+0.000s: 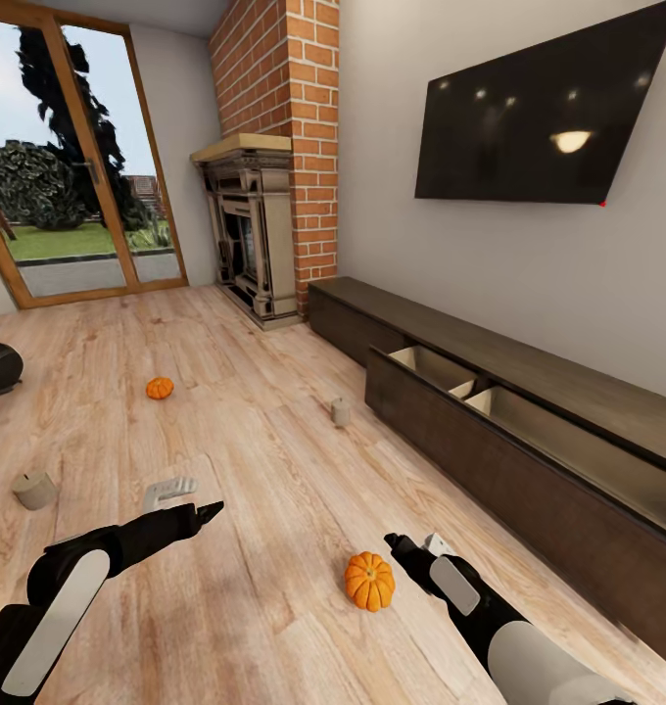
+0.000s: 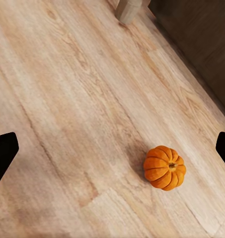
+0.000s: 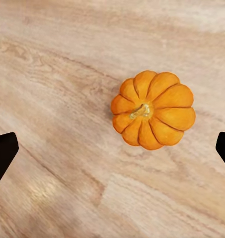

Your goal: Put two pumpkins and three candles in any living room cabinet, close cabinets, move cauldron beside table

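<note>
On the floor (image 1: 274,470) near the cabinet (image 1: 529,460), I should lower my right tool (image 1: 404,541), wide open and empty, straight over the pumpkin (image 3: 153,110).

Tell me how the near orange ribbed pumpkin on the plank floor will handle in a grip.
The small orange ribbed pumpkin looks rounded, so it may roll if nudged. Its ridged sides probably give the fingers purchase. It seems rigid and light, with its stem pointing up.
</note>
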Robot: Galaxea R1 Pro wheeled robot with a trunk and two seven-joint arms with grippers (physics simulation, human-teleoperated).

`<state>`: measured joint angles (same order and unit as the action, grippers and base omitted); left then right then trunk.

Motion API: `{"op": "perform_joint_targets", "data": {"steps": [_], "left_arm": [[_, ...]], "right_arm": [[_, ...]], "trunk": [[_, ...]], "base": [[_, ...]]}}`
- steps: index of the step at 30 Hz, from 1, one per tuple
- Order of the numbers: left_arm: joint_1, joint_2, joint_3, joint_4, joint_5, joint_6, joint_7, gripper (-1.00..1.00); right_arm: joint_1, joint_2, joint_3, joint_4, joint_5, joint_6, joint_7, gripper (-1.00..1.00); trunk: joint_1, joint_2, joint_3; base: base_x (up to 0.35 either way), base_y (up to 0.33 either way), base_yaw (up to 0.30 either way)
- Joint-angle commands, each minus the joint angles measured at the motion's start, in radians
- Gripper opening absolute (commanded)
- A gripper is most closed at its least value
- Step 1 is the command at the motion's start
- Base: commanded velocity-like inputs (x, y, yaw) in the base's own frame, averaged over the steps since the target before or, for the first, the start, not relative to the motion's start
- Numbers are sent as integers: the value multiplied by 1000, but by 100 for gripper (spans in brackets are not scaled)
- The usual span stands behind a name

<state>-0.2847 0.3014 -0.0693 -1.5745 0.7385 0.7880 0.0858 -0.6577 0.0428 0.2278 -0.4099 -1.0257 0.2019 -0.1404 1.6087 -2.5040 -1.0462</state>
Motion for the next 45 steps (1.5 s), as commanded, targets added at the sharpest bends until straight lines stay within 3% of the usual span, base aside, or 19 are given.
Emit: {"op": "perform_joint_targets", "data": {"steps": [1, 45], "left_arm": [[-1, 1, -1, -1, 10, 3, 9, 100], [-1, 1, -1, -1, 10, 2, 9, 100]], "right_arm": [[0, -1, 7, -2, -8, 1, -8, 100], [0, 0, 11, -2, -8, -5, -6, 100]], "trunk": [[0, 0, -1], [0, 0, -1]], "base": [[0, 0, 0], [36, 9, 0]]}}
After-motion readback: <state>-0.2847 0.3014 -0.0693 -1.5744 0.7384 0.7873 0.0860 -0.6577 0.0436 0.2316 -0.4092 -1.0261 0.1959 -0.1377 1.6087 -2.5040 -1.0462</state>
